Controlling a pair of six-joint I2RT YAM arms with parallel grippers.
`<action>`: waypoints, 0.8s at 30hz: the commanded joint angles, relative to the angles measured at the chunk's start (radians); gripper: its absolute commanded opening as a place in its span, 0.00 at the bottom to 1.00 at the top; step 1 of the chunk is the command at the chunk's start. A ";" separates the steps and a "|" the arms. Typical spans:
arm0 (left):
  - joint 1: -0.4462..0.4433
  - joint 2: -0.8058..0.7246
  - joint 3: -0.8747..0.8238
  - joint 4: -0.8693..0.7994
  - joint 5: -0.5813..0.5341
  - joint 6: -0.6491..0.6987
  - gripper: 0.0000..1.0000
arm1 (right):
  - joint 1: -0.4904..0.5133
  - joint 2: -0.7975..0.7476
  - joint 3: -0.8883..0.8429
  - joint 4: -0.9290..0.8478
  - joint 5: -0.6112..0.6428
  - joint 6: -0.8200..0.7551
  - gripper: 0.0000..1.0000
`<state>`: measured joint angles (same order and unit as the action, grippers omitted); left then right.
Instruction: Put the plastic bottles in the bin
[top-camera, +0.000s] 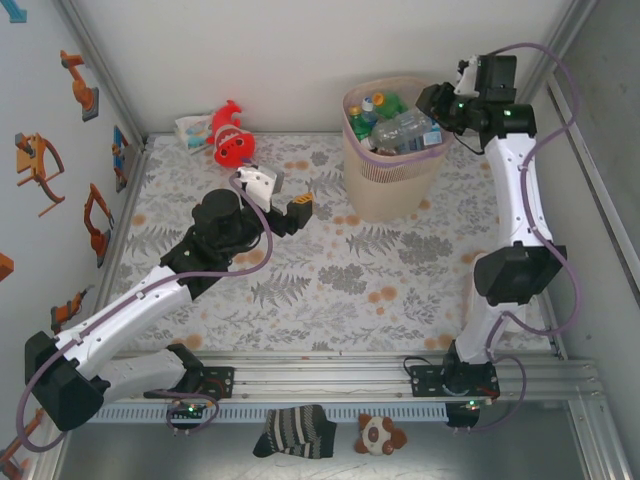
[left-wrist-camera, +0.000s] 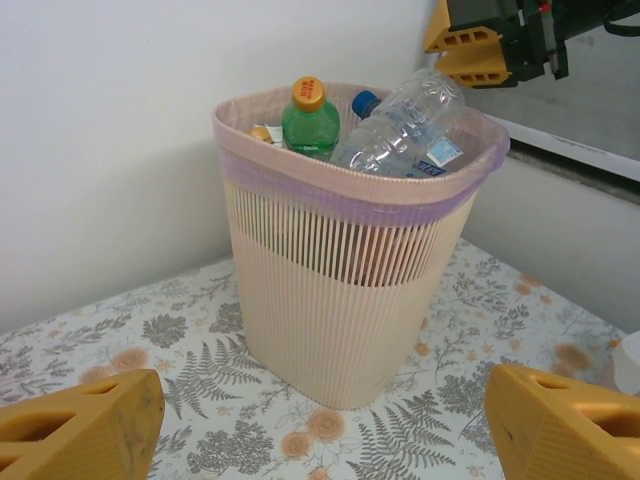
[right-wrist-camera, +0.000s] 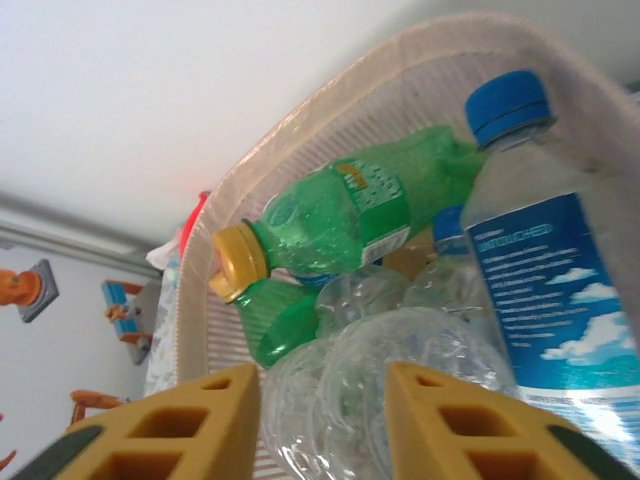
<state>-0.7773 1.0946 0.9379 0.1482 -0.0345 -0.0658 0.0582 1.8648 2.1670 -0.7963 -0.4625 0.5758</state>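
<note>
1. Fingers (left-wrist-camera: 90, 425) of the left gripper (top-camera: 292, 212) stand wide and empty, facing the bin (left-wrist-camera: 330, 300). The right gripper (right-wrist-camera: 322, 420) hovers over the bin's mouth, its fingers narrowly apart and clamping nothing I can see.
2. Desk (top-camera: 340, 280): besides the bin it carries a red fish plush (top-camera: 230, 135) far left, with a pale item beside it too small to identify.
3. Bin: heaped to its rim.
4. Inside lie a blue-labelled clear bottle (right-wrist-camera: 545, 280), a green bottle (right-wrist-camera: 340, 215) and a crumpled clear bottle (right-wrist-camera: 400, 370). Collecting looks essentially finished.

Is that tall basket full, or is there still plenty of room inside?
Nearly full. Bottles are heaped to the rim of the basket; a clear bottle and a green bottle poke above it.
</note>
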 joint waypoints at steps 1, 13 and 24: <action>0.004 -0.022 -0.015 -0.008 -0.011 0.008 0.83 | 0.038 0.042 0.014 -0.015 -0.069 -0.014 0.30; 0.006 -0.017 -0.021 -0.015 -0.022 0.002 0.83 | 0.087 0.022 -0.082 -0.125 0.044 -0.126 0.19; 0.007 -0.015 -0.022 -0.013 -0.021 -0.008 0.83 | 0.095 -0.036 0.006 -0.222 0.246 -0.206 0.25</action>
<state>-0.7773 1.0912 0.9260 0.1371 -0.0528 -0.0666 0.1478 1.8469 2.1304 -0.9237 -0.2848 0.4038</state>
